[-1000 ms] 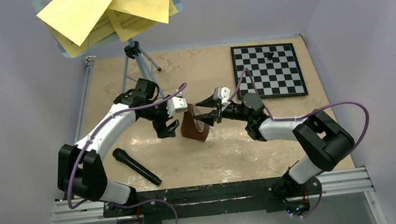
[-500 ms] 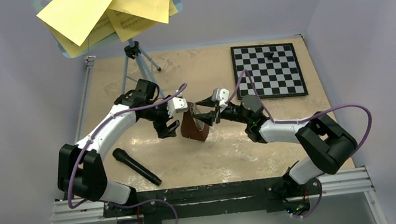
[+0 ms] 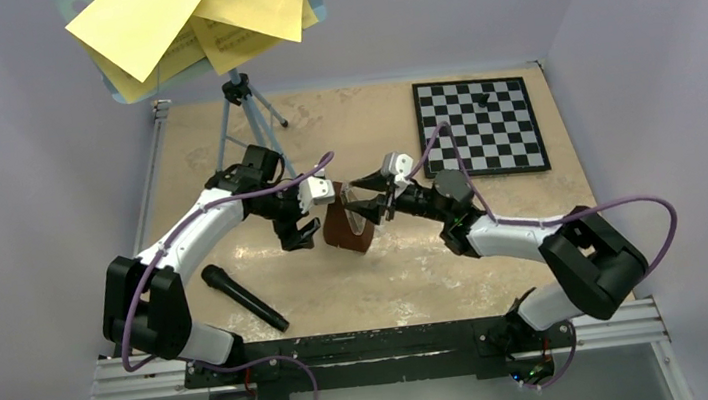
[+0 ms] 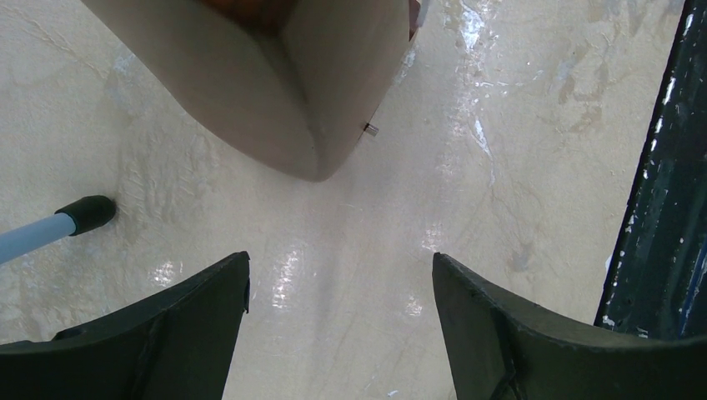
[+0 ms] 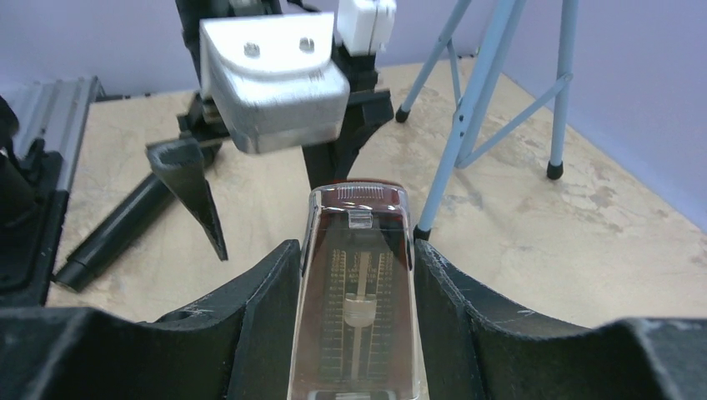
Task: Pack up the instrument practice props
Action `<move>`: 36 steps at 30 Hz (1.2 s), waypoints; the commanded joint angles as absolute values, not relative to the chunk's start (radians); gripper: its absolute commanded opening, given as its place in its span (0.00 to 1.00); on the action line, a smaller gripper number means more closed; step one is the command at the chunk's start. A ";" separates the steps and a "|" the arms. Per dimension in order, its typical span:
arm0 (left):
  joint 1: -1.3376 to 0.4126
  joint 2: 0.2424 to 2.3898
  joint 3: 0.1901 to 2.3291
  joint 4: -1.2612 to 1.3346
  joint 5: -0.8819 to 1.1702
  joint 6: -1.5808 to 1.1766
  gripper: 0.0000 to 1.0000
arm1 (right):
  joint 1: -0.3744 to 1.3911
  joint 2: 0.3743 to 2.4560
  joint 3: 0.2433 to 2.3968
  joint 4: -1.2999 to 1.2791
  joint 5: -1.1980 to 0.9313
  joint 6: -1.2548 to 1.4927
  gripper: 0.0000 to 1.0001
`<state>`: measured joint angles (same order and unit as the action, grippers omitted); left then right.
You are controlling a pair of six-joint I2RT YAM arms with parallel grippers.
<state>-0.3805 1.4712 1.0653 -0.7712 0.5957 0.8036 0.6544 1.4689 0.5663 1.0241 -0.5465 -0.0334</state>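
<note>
The right hand [image 3: 367, 201] is closed on the metronome [image 3: 345, 226]. In the right wrist view we see its two dark fingers [image 5: 250, 325] pressed flat against both sides of the clear front cover, with the pendulum visible between them. The metronome stands near the middle of the tabletop [image 3: 390, 286]; whether its base is fully down or slightly tipped we cannot tell.

The left hand [image 3: 309, 208] is spread wide and holds nothing. It hangs just beside the metronome, on the side opposite the right hand. In the left wrist view a corner of the metronome lies ahead of the open fingers, not between them.

Behind the left arm the music stand [image 3: 246, 122] is upright on its three legs, and the yellow sheets [image 3: 149, 22] are on its tray, not yet gathered. A microphone [image 3: 243, 298] lies on the tabletop near the left arm. A chessboard [image 3: 480, 125] lies at the far right, well apart from both hands.

We judge the step in hand to be securing the metronome, the first prop to be packed. The next move calls for a firm grip on the smooth tapering sides before any lift. The left hand is well placed to steady the body or to take it over. No box or bag is in view, so we cannot say where it should go.
</note>
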 commanded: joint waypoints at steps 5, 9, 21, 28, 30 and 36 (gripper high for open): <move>-0.374 1.442 1.057 -0.753 0.635 0.799 0.85 | 0.661 1.356 0.569 1.014 -0.513 0.031 0.00; -0.374 1.444 1.060 -0.753 0.632 0.800 0.85 | 0.661 1.402 0.563 1.066 -0.519 0.009 0.00; -0.371 1.454 1.063 -0.792 0.623 0.819 0.85 | 0.661 1.453 0.535 1.107 -0.520 -0.026 0.00; -0.371 1.454 1.062 -0.790 0.623 0.803 0.85 | 0.661 1.463 0.548 1.098 -0.530 -0.027 0.00; -0.371 1.451 1.059 -0.787 0.623 0.805 0.85 | 0.662 1.472 0.553 1.083 -0.538 -0.031 0.00; -0.370 1.449 1.051 -0.774 0.624 0.802 0.85 | 0.662 1.508 0.564 1.083 -0.531 -0.043 0.00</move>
<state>-0.3798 1.4696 1.0645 -0.7864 0.5980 0.8036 0.6563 1.4834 0.5396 1.0569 -0.5404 -0.0135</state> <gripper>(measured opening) 0.850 0.508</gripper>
